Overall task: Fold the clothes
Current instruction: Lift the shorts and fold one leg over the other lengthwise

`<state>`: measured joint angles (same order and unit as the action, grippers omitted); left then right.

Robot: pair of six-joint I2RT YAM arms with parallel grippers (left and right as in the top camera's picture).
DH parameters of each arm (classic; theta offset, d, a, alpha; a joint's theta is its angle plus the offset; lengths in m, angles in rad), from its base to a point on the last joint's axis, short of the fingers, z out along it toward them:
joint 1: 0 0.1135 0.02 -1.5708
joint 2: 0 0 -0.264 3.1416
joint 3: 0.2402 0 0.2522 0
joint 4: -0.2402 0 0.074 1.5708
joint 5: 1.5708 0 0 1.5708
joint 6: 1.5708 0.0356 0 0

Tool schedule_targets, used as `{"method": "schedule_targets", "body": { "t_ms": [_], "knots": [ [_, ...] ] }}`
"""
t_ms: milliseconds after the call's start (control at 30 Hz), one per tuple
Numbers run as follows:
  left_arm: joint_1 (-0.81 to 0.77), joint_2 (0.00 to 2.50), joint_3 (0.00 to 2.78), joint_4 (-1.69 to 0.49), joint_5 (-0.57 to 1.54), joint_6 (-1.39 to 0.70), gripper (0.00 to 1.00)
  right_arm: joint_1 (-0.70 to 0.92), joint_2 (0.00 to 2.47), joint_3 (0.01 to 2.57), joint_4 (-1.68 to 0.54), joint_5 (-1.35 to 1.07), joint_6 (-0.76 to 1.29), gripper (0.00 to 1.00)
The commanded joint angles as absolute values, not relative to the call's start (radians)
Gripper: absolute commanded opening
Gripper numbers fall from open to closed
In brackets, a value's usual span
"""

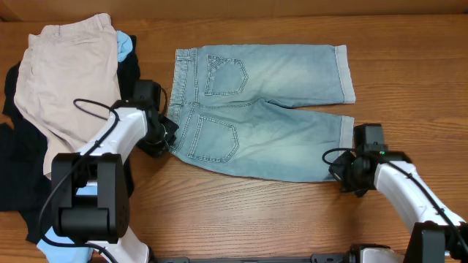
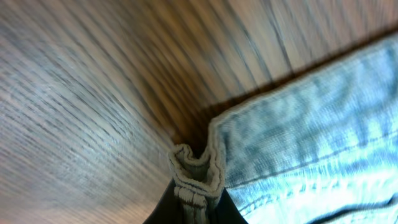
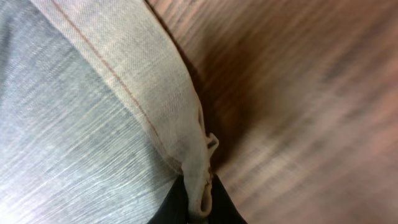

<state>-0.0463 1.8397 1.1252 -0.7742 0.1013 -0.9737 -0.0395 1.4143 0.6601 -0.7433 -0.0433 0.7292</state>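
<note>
Denim shorts [image 1: 263, 117] — left end effector [image 1: 169, 139] grips waistband [image 1: 181, 82], right end effector [image 1: 342, 172] cuff [image 1: 346, 133].

You have one pair of denim shorts [image 1: 263, 109] in the middle of one table [image 1: 241, 212]. At the far left lies one pair of beige shorts [image 1: 66, 73]. The black cloth [image 1: 14, 168] and sky-blue cloth [image 1: 126, 45] beside it can't be counted piece by piece. There are two grippers: the left gripper [image 1: 170, 137] and the right gripper [image 1: 344, 174].

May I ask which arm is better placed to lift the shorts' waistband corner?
Left: the left hand pinches the denim shorts at the waistband corner; the right hand grips the opposite cuff.
</note>
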Motion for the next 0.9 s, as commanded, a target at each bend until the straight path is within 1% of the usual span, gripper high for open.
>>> {"method": "schedule_targets", "body": {
  "t_ms": [0, 133, 333, 467, 533, 667, 867],
  "knots": [
    [-0.017, 1.860, 1.267, -0.886, 0.223, -0.627, 0.04, -0.078, 1.391, 0.797, -0.808, -0.008, 0.671, 0.04],
    [0.002, 1.860, 1.483, -1.140, 0.192, -0.535, 0.04, -0.115, 1.344, 0.983, -0.946, -0.008, 0.603, 0.04],
    [-0.001, 1.860, 1.841, -1.478, 0.051, -0.474, 0.04, -0.158, 1.286, 1.270, -1.164, -0.007, 0.511, 0.04],
    [-0.001, 1.853, 1.990, -1.624, 0.024, -0.467, 0.04, -0.173, 1.245, 1.370, -1.255, -0.008, 0.480, 0.04],
    [-0.001, 1.845, 2.036, -1.679, 0.021, -0.467, 0.04, -0.173, 1.220, 1.398, -1.300, -0.009, 0.475, 0.04],
    [-0.012, 1.814, 2.043, -1.690, 0.033, -0.433, 0.04, -0.173, 1.167, 1.412, -1.358, -0.008, 0.464, 0.04],
    [-0.036, 1.812, 2.016, -1.683, -0.030, -0.469, 0.04, -0.173, 1.180, 1.411, -1.304, -0.008, 0.436, 0.04]
  ]
}}
